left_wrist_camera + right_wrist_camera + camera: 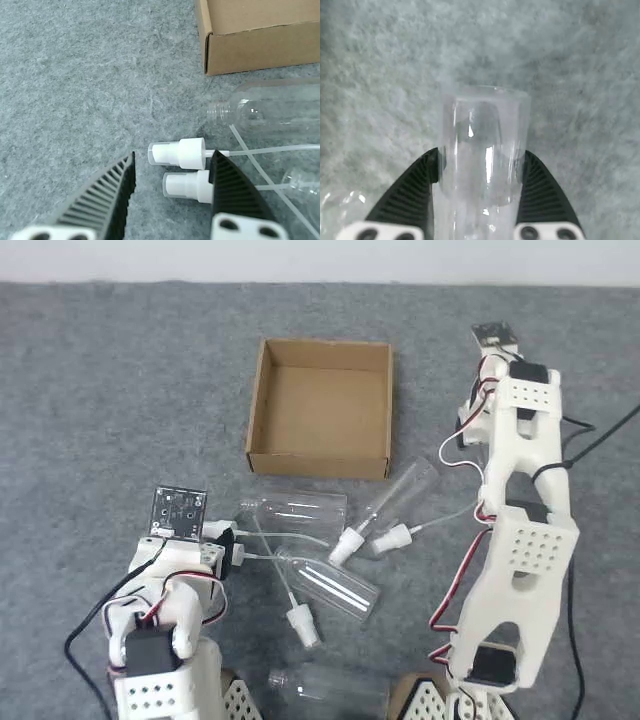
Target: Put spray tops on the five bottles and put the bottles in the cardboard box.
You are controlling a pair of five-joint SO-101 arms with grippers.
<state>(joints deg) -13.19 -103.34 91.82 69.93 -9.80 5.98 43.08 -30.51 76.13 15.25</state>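
Left gripper point(174, 154): jaws wide apart, two loose spray tops point(190, 186) between them, near the cardboard box point(260, 50) corner. Right gripper point(480, 155): jaws clamped on a clear bottle point(485, 135). Other bottles point(330, 585) lie on the carpet point(100, 390) beside the box's front wall.

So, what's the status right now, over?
Left gripper open at two spray tops. Right gripper shut on a clear bottle. Cardboard box holds no bottles yet. Loose bottles lie before it.

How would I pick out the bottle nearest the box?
Start at the cardboard box on the grey mat. In the high view, just below its lower wall, lies a clear bottle. Unlike its slanting neighbours, it lies parallel to that wall.
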